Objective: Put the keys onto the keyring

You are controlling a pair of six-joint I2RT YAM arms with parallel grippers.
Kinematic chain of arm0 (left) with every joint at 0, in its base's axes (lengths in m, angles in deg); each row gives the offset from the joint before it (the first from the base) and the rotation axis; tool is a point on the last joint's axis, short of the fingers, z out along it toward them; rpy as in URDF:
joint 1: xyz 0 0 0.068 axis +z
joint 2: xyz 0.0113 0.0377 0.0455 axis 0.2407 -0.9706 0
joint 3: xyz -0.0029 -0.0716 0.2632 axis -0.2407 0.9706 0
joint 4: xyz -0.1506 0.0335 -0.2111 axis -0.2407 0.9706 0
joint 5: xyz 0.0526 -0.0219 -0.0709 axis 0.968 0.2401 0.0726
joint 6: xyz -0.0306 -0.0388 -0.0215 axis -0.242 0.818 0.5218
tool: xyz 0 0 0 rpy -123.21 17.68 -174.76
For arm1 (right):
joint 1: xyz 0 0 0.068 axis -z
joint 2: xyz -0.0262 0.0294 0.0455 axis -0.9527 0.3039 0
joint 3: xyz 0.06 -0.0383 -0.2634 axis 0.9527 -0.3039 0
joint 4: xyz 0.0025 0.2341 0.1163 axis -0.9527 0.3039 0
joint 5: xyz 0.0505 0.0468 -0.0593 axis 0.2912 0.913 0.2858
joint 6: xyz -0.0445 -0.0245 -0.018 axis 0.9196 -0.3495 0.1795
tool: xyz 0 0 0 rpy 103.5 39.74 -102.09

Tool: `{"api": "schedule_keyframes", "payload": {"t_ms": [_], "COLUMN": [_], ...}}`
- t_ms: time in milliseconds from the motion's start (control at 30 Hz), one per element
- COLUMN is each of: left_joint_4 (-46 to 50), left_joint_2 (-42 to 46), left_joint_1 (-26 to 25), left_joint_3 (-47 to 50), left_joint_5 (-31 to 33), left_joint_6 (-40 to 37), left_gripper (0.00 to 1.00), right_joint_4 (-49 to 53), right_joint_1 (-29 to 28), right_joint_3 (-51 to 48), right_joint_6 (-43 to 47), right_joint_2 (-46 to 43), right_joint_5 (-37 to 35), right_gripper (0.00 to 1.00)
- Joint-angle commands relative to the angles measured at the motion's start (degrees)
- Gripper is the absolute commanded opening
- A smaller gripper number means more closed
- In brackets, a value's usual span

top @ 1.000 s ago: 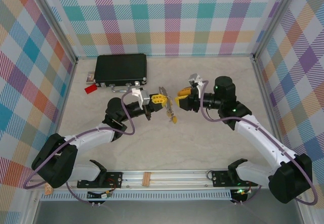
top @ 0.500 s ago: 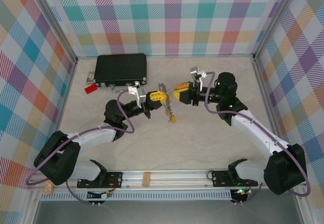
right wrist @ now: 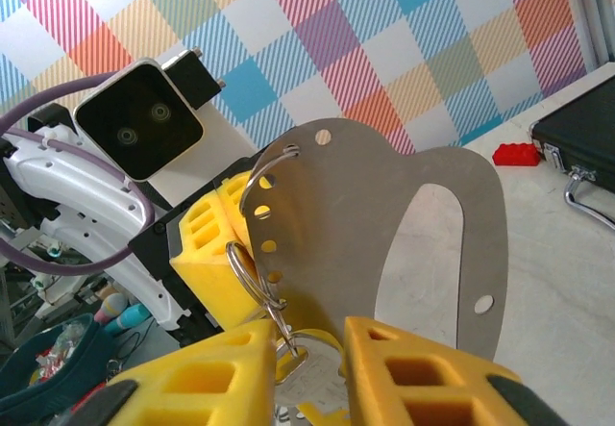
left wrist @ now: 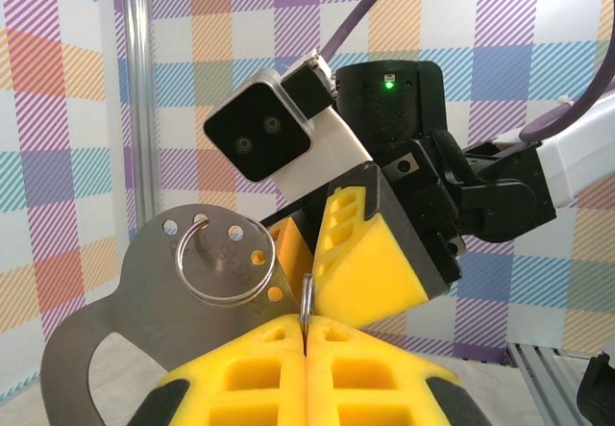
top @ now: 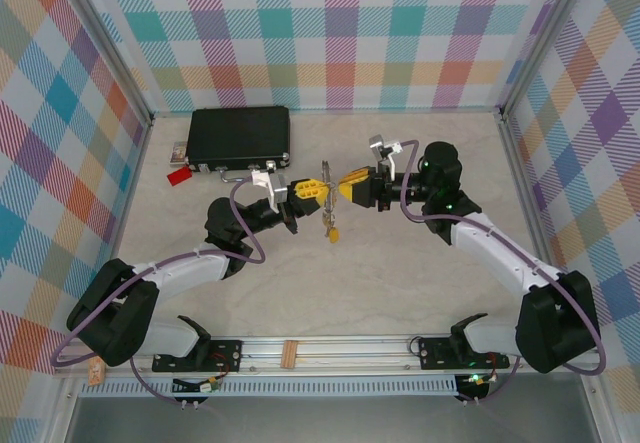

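My left gripper (top: 308, 192) (left wrist: 306, 322) is held above the table, shut on the thin silver keyring (left wrist: 306, 296), which shows edge-on between its yellow pads. A flat metal plate (left wrist: 125, 320) (right wrist: 384, 234) with small holes hangs beside that ring and carries a second ring (left wrist: 219, 263). The right gripper (top: 346, 185) (right wrist: 309, 330) faces the left one closely. Its jaws stand a little apart with a silver key's head (right wrist: 312, 373) between them, and that key hangs from the keyring (right wrist: 252, 272). More keys (top: 333, 231) with yellow heads dangle below the two grippers.
A black case (top: 240, 138) (right wrist: 581, 137) with a silver handle lies at the back left of the table. A small red tag (top: 180, 175) (right wrist: 519, 152) sits by its near left corner. Checked walls stand on three sides of the table.
My right gripper has moved left, close up to the left gripper and the hanging keys, and its jaws have narrowed. The left gripper stayed shut and rose slightly.
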Motion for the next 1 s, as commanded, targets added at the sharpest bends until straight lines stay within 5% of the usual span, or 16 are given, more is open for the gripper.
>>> {"api": "schedule_keyframes", "payload": {"t_ms": [0, 500, 967], "left_joint_4": [-3.67, -3.93, -4.02], "left_joint_2": [0.22, -0.38, -0.43], "left_joint_1": [-0.61, -1.73, -2.3], "left_joint_3": [-1.07, -1.85, -1.86], "left_joint_5": [-0.01, 0.25, 0.94], "left_joint_6": [0.88, 1.63, 1.65], "left_gripper": [0.0, 0.0, 0.0], "right_joint_4": [-3.11, -3.59, 4.48], "right_joint_1": [0.42, 0.08, -0.97], "right_joint_3": [0.04, 0.74, 1.89], "right_joint_6": [-1.25, -2.31, 3.11], "right_joint_2": [0.68, 2.55, 2.77], "right_joint_5": [2.72, 4.61, 3.74], "right_gripper": [0.23, 0.07, 0.1]}}
